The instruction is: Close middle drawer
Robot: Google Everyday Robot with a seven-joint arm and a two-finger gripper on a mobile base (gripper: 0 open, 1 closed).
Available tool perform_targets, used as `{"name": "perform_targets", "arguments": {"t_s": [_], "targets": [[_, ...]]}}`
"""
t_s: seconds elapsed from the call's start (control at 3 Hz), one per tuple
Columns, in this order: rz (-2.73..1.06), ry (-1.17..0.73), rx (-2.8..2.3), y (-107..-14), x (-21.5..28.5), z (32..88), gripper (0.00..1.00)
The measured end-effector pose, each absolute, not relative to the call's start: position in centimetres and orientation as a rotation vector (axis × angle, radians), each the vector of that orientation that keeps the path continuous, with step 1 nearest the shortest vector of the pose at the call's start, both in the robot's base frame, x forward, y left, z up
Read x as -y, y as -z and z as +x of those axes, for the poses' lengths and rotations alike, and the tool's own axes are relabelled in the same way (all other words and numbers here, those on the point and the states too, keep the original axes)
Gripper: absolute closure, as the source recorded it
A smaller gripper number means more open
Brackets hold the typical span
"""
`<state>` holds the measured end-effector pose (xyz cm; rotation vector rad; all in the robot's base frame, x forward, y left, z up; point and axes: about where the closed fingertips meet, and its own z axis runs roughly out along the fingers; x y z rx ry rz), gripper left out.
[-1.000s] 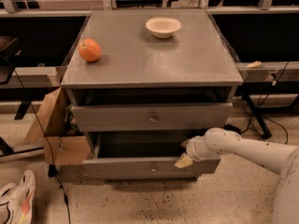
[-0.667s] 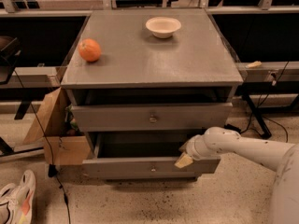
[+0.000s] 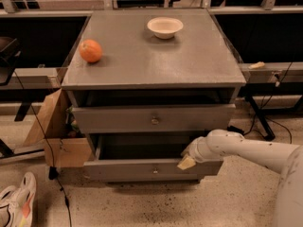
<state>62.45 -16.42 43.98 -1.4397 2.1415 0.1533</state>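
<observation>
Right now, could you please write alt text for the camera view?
The robot's hand is at the right front edge of the open middle drawer of a grey cabinet; an orange and a white bowl sit on top.

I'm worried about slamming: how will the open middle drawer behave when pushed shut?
The middle drawer looks stiff and wooden, so it probably slides as one piece. No contents show inside, so it's likely light. The gripper sits at its front's right end, so an off-centre push might skew it.

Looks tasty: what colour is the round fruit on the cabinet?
The fruit is orange in camera view. The end effector sits at the front right of the middle drawer.
</observation>
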Motion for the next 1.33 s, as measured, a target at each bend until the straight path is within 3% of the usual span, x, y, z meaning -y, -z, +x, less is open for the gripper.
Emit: {"name": "perform_targets", "arguments": {"t_s": [0.33, 0.67, 1.33], "targets": [[-1.433, -0.145, -2.141, -44.19, 16.46, 62.28, 1.00], [-1.433, -0.145, -2.141, -44.21, 16.48, 61.91, 0.81], [-1.414, -0.139, -2.144, -44.55, 16.56, 61.44, 0.35]]}}
